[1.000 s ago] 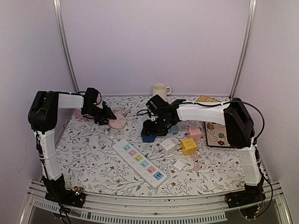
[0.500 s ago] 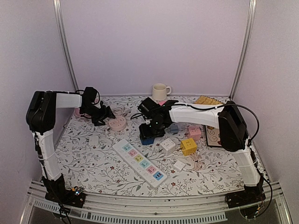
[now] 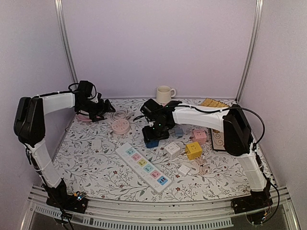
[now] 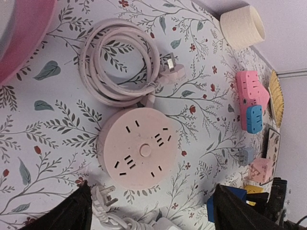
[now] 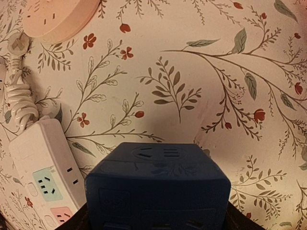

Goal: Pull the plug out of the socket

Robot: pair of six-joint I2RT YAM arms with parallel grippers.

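Note:
The round pink socket [image 4: 139,148] lies flat on the floral cloth with every slot empty; in the top view the pink socket [image 3: 120,126] sits right of my left gripper [image 3: 103,108]. A white plug [image 4: 103,196] lies loose beside it, pins up, close to my left finger [image 4: 72,213]. My left gripper [image 4: 153,215] hangs open above them, holding nothing. My right gripper [image 5: 156,225] is open around a dark blue cube socket [image 5: 158,187], a finger on each side; the blue cube [image 3: 152,141] rests on the table.
A white power strip [image 3: 143,167] lies diagonally in front, with its bundled cord [image 5: 21,105]. The pink socket's own cord [image 4: 120,67] is coiled behind it. White [image 3: 172,150], yellow [image 3: 194,150] and pink [image 3: 199,135] cubes stand right. A mug [image 3: 164,93] and a pink bowl [image 3: 84,116] sit at the back.
My left gripper opened wide and pulled back up and to the left, off the pink socket. The right gripper stayed on the blue cube, shifting slightly left.

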